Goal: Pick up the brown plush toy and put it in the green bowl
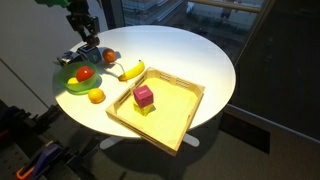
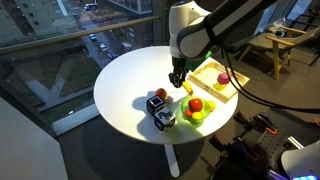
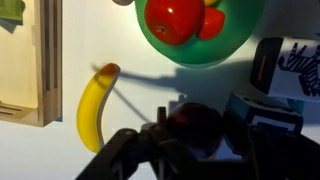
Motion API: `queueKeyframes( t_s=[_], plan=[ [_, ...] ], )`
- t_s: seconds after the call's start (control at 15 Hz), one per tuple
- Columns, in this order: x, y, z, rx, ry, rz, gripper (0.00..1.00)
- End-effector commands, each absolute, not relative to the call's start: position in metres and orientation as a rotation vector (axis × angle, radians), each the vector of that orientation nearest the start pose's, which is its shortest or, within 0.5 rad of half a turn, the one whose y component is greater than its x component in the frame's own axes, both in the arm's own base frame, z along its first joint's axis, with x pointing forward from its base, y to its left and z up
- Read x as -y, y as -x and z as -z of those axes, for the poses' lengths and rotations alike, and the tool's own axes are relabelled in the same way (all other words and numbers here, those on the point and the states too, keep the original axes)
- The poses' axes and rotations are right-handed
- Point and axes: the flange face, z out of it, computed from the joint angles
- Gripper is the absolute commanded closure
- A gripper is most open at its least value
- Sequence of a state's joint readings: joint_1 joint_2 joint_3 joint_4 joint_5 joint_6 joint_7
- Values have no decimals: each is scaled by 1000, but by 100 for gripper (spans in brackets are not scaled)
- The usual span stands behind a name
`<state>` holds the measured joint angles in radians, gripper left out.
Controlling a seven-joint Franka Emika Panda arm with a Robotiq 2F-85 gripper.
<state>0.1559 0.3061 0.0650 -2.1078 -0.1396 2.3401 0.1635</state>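
One short gap remains, we judge: the hand [image 3: 196, 135] seems clenched on the brown plush toy [image 3: 195, 118], raised off the counter [image 1: 180, 50]; the green bowl [image 3: 205, 55] lies just ahead.

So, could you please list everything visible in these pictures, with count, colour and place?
table: one, white, round, under everything
green bowl: one, lime green, near the table's edge
red fruit: two, red, inside the bowl
orange fruit: one, orange, on the table beside the bowl
banana: one, yellow, between bowl and tray
wooden tray: one, light wood, on the table
cube: one, magenta, in the tray on a yellow block
black-and-white objects: two, beside the bowl, kind unclear
brown plush toy: one, dark, between the fingers
end effector: one, black, apparently gripping the toy
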Motion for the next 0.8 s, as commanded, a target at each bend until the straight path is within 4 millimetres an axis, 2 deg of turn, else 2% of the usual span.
queueKeyframes(
  t_s=[0.0, 0.73],
  plan=[
    [-124, -557, -267, 257, 3223, -85, 66],
    [-142, -537, -283, 332, 3208, -70, 66]
  ],
)
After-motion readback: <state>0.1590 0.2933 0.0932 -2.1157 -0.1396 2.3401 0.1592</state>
